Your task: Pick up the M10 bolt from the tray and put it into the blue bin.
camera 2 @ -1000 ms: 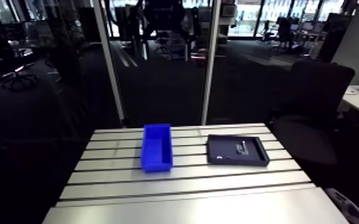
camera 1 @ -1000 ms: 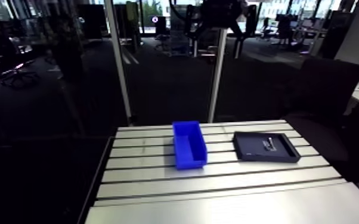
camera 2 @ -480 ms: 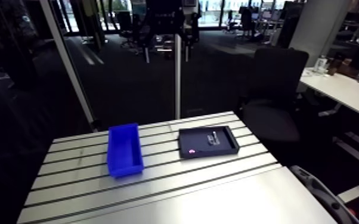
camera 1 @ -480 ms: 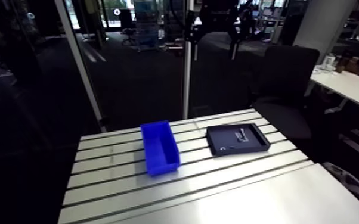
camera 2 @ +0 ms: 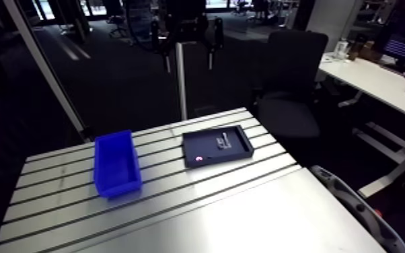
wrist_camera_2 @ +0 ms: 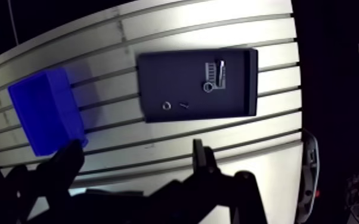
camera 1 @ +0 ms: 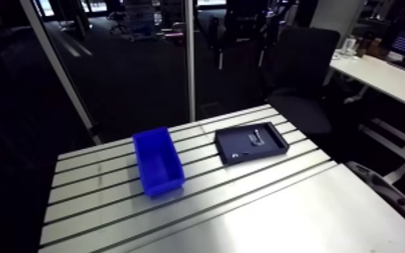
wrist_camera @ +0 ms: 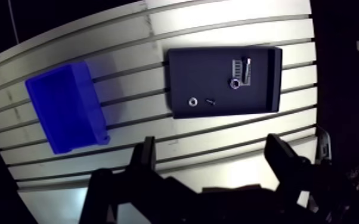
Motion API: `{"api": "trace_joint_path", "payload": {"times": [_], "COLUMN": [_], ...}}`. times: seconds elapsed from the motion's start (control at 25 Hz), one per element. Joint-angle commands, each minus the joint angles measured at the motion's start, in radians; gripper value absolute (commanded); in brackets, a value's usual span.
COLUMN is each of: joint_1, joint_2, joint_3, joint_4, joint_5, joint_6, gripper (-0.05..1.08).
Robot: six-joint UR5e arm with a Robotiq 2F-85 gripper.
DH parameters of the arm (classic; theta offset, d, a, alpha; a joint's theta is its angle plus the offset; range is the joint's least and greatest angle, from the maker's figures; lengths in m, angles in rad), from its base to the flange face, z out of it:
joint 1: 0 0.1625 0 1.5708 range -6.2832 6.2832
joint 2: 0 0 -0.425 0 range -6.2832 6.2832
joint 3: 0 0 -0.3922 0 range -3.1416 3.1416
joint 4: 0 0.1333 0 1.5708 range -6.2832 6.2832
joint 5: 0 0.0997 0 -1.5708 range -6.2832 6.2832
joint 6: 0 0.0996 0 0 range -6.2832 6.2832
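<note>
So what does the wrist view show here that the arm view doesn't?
Only the wrist view: the contents of the tray told apart: a threaded bolt, a small ring, smaller bits. Both: the tool, fingers apart with nothing between them; the hollow inside of the blue bin, with nothing visible in it; bin and tray lying apart, side by side, on the slotted table.

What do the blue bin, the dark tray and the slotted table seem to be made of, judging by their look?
Blue rectangular bin: probably plastic; even saturated colour, smooth moulded walls.
Dark flat tray: perhaps matte plastic; it shows no glare, but the look leaves the material open.
Slotted table: aluminium; pale metallic sheen with bright reflections.
</note>
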Motion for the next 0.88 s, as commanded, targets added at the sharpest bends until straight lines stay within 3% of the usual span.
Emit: {"api": "trace_joint_path", "payload": {"times": [0.04,0.4,0.88], "joint_1": [-0.025,-0.05,-0.104], "joint_2": [0.073,0.149,0.188], "joint_3": [0.005,0.016,0.053], "joint_4": [-0.059,-0.121,-0.17], "joint_5": [-0.001,-0.002,-0.004], "joint_6": [-0.003,-0.003,-0.065], "gripper": [0.01,0.01,0.01]}}
